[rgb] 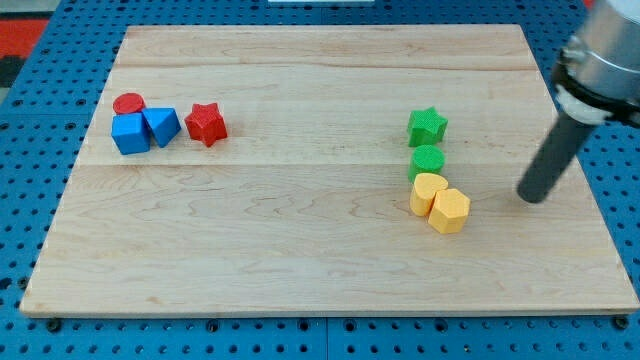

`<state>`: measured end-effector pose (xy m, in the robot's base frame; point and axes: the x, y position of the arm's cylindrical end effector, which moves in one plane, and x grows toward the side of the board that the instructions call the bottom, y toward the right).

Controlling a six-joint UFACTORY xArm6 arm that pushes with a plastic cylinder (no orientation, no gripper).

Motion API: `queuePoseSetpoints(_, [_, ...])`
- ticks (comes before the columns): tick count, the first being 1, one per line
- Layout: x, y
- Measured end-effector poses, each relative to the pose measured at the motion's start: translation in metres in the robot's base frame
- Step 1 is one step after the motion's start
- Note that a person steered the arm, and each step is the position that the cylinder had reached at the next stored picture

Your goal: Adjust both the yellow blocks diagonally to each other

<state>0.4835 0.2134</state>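
Two yellow blocks touch each other at the view's right: a rounded yellow block (427, 192) and a yellow hexagon (450, 211) just below and right of it. My tip (532, 197) rests on the board to the right of them, about a block's width and a half away from the hexagon, touching no block. The dark rod rises from it toward the view's upper right.
A green cylinder (427, 160) touches the rounded yellow block from above, with a green star (427, 127) above it. At the view's left stand a red cylinder (128, 103), a blue cube (130, 133), a blue triangular block (161, 125) and a red star (206, 123). The wooden board (300, 250) lies on blue pegboard.
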Motion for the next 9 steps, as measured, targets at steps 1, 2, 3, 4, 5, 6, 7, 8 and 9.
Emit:
queuePoseSetpoints(1, [0.021, -0.028])
queuePoseSetpoints(2, [0.04, -0.05])
queuePoseSetpoints(3, [0.037, -0.053])
queuePoseSetpoints(4, [-0.017, -0.052])
queuePoseSetpoints(5, [-0.005, -0.073])
queuePoseSetpoints(6, [0.018, -0.094])
queuePoseSetpoints(7, [0.029, -0.102])
queuePoseSetpoints(8, [0.035, -0.09])
queuePoseSetpoints(9, [0.027, -0.091])
